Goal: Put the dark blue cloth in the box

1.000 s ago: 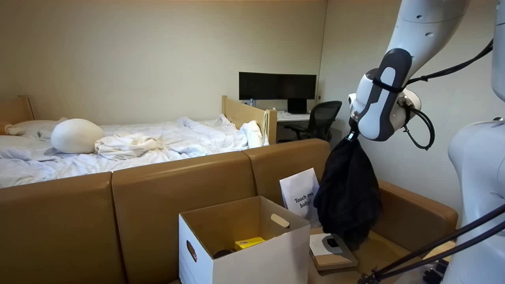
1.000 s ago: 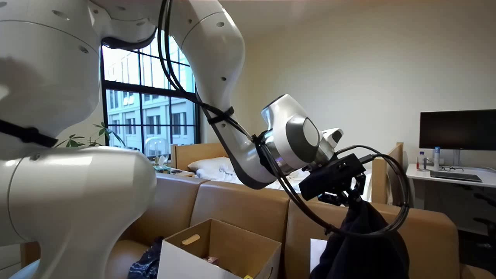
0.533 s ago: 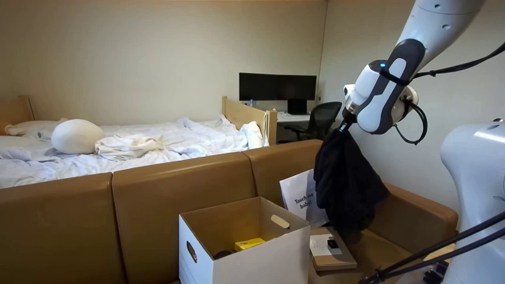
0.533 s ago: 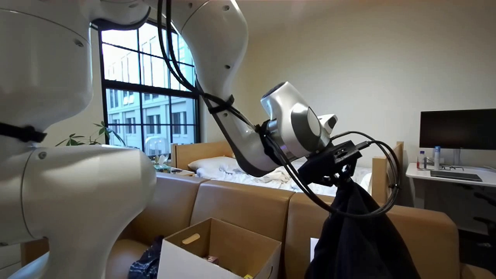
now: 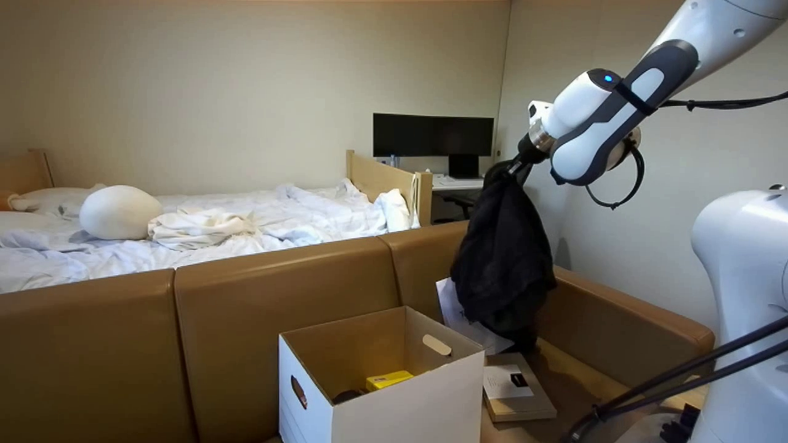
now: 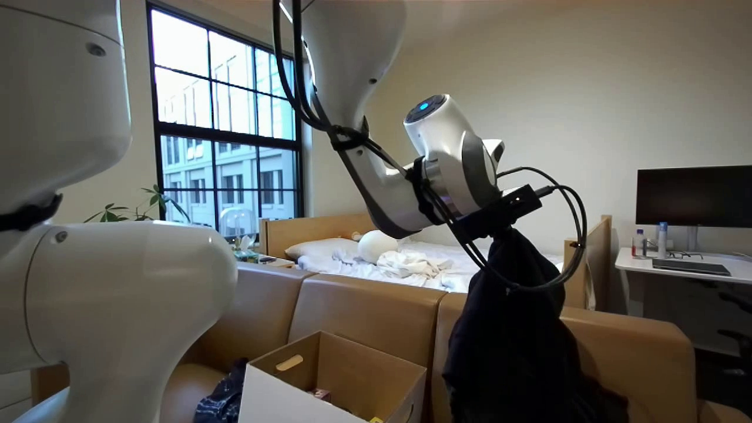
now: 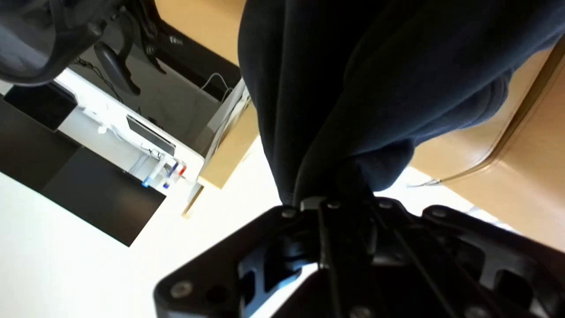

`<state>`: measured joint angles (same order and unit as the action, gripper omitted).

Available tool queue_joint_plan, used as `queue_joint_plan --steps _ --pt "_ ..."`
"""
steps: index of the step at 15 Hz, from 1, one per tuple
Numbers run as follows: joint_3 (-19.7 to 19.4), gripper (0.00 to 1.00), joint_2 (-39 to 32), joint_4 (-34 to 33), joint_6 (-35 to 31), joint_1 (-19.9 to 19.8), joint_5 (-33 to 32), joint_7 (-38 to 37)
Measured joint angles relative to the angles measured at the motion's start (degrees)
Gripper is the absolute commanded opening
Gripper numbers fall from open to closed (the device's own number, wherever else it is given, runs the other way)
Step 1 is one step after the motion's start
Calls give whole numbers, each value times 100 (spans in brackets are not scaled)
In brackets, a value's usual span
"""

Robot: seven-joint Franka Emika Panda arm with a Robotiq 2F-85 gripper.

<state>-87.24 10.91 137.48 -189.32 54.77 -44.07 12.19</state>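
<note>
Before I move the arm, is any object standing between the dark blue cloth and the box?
No separate object visibly blocks the way from the dark blue cloth, held in the gripper, to the open box. Only the box's own wall facing the cloth stands there; the cloth hangs long, so some lifting may be needed.
</note>
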Motion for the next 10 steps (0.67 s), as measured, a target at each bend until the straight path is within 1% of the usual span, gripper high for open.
queue_joint_plan --steps 1,3,8,10 --pt "389 5 44 -35 -25 -298 41 5" --pt "1299 5 33 -87 -106 -1060 210 6" --pt "3574 5 38 -184 -440 -3160 616 7" --pt "4435 5 137 -204 -457 -3922 721 6"
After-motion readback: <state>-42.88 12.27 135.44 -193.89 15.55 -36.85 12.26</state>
